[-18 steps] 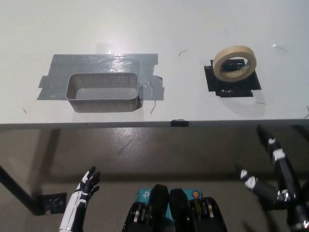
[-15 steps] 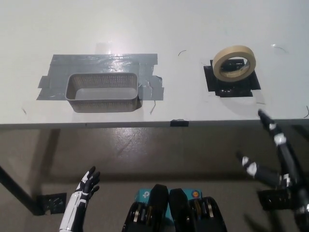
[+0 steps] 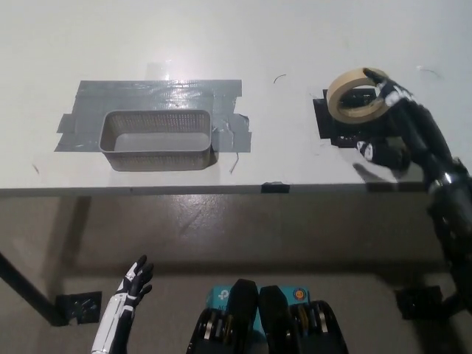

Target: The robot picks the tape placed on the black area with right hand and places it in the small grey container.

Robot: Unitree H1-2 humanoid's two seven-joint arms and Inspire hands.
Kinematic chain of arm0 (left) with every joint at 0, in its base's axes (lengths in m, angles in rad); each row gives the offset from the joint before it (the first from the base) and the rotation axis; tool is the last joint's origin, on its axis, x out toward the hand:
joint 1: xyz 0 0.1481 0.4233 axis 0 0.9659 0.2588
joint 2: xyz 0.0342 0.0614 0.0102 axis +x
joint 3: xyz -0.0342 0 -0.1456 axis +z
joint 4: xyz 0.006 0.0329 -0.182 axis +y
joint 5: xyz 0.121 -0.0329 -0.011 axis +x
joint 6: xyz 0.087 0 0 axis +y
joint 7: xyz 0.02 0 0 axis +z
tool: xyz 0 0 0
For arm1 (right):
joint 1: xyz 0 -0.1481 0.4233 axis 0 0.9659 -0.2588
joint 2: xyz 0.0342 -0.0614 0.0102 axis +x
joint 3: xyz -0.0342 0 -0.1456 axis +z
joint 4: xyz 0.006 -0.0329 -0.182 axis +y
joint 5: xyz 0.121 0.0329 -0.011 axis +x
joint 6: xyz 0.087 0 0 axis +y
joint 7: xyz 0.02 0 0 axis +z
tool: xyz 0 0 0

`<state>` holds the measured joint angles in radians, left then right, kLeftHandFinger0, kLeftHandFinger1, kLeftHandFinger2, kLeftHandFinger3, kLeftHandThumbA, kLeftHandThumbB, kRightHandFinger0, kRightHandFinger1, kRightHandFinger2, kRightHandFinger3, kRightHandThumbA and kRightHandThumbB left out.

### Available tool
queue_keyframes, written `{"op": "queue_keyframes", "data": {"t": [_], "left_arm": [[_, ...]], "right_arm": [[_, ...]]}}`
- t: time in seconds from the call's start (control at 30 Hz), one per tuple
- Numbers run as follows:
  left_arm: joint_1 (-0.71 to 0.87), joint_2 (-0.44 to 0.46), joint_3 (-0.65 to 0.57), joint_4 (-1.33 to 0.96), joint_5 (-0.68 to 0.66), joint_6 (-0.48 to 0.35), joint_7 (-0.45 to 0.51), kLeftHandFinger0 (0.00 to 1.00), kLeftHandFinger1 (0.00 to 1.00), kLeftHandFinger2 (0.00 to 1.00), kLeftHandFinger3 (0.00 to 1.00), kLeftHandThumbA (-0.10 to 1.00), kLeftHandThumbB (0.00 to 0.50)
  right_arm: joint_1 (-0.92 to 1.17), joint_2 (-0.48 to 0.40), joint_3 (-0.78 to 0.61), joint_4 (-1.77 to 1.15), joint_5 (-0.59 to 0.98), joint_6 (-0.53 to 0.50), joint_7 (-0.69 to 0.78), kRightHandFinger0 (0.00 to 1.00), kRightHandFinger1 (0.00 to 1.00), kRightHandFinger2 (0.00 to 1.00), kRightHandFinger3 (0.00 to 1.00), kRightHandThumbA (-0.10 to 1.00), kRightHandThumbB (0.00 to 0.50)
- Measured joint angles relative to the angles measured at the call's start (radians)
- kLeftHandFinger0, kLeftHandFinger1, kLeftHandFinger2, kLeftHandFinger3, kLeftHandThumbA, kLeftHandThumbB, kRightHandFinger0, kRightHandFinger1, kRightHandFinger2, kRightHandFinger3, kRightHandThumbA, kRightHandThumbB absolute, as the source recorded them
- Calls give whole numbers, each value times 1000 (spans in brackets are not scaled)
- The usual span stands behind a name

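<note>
Left hand (image 3: 131,286): white, at 7 o'clock below the table edge, fingers spread, holding nothing, idle.
Table (image 3: 243,44): white top; front edge crosses mid-frame.
Right hand (image 3: 391,125): black, at 2 o'clock, reaching over the front edge onto the tape. One finger lies over the ring's right rim, another part sits lower, just in front of the ring. Grip not confirmed; can't tell if the fingers are closed on it or just touching.
Tape (image 3: 356,96): beige roll, tilted up on edge, on the black patch (image 3: 323,122), at 2 o'clock. Not lifted as far as I can see.
Bin (image 3: 157,140): small grey mesh container at 10 o'clock, on a grey duct-tape patch (image 3: 158,92), empty, well apart from the tape.
Stage: reach or early grasp, judged from contact only.
Risk 1: ring stands tilted, so a push from one finger could tip it or roll it off the patch.
Risk 2: a pinch on the rim alone could slip during the carry toward 10 o'clock.
Risk 3: bin opening is narrow; an early release may land on the rim.
</note>
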<state>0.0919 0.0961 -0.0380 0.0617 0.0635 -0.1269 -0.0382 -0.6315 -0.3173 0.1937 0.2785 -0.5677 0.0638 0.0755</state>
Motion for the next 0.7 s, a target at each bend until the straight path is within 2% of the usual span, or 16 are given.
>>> {"op": "queue_keyframes", "data": {"t": [0.27, 0.7], "left_arm": [[-6, 0, -4, 0, 22, -14, 0, 1000, 1000, 1000, 1000, 1000, 150], [-8, 4, -4, -1, 41, -17, 0, 1000, 1000, 1000, 1000, 1000, 140]], "right_arm": [[-189, -7, 104, 239, -134, 101, -34, 1000, 1000, 1000, 1000, 771, 458], [-208, -7, 142, 324, -176, 158, -66, 1000, 1000, 1000, 1000, 801, 463]]}}
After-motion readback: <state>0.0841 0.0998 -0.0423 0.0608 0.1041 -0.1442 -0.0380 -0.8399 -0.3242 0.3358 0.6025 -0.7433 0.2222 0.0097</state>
